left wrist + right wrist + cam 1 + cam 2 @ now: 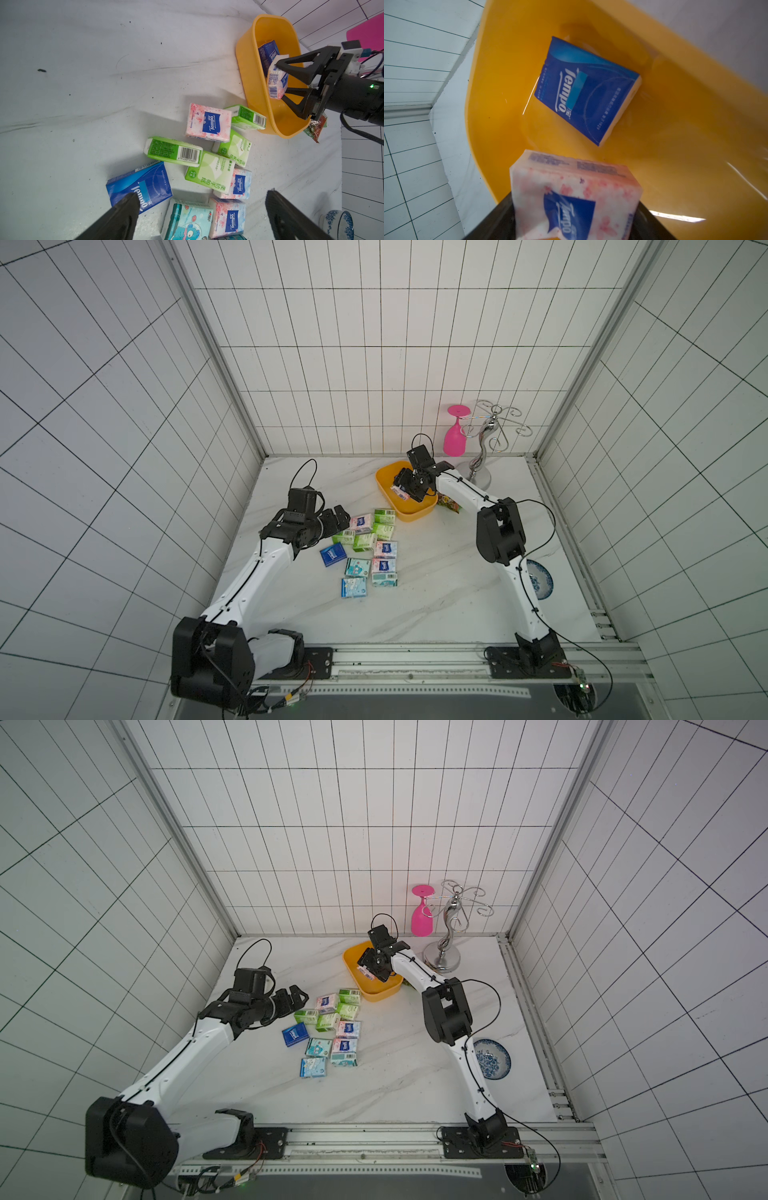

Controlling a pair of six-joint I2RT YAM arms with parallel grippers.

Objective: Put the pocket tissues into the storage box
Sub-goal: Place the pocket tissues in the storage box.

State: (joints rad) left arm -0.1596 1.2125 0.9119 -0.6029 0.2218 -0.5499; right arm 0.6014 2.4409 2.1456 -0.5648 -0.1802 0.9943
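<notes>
In both top views, right of centre, the right gripper (405,492) hangs over the yellow box (388,477), a pink packet (365,972) between its jaws. The left gripper (300,997), spread wide and empty, sits just left of the loose packets (368,549).

In the left wrist view, upper right, the jaws flank the pink packet above the box.

In the right wrist view, bottom centre, the fingers (497,220) grip it; a blue packet (586,90) lies inside.

2 arms with white link shells, black joint housings and thin black cables (looped near the wrists).
</notes>
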